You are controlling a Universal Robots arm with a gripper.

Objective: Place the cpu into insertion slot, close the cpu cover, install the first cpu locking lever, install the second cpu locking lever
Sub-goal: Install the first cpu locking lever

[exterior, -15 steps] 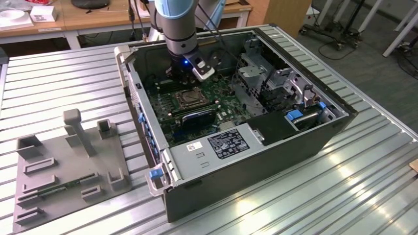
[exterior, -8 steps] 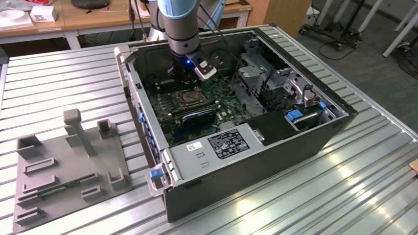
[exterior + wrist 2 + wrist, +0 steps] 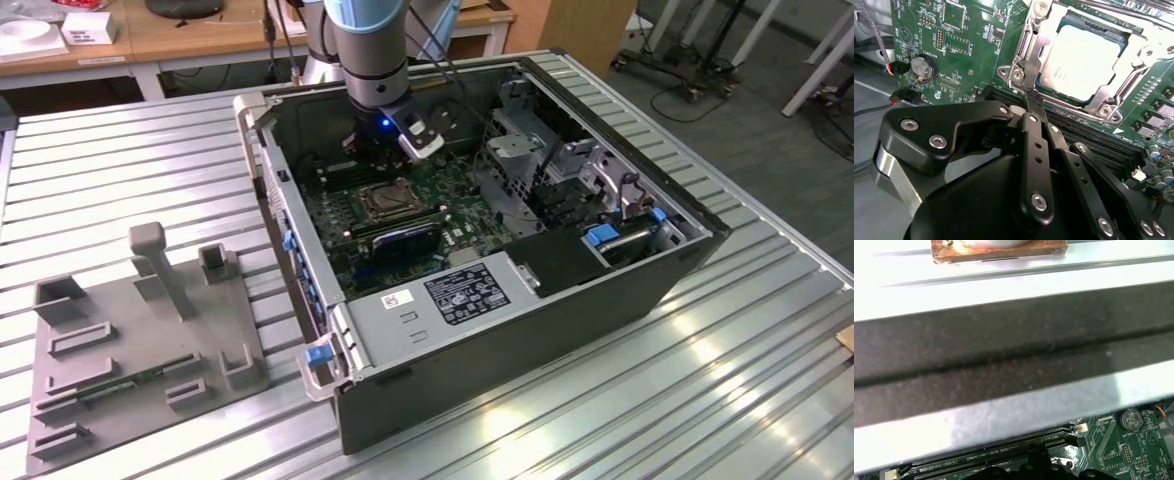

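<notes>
The cpu point(image 3: 1086, 62), a pale silver square, lies flat in its socket on the green board. The cpu cover point(image 3: 1040, 47), a silvery frame, lies down around it. A thin locking lever point(image 3: 1023, 62) runs along the socket's edge. In the second wrist view my gripper point(image 3: 1034, 102) is shut, its black fingertips pressed together at the socket's corner, right by the lever's end. I cannot tell whether they touch it. In the exterior view my gripper point(image 3: 378, 165) hangs inside the open computer case, just beyond the socket point(image 3: 378, 203).
Black memory slots point(image 3: 1094, 135) run beside the socket, and a coin battery point(image 3: 921, 66) sits farther off. The case wall point(image 3: 1004, 360) rises close by. A grey white-labelled box point(image 3: 461, 295) and a drive cage point(image 3: 534, 160) crowd the case. A grey fixture plate point(image 3: 134, 340) lies outside.
</notes>
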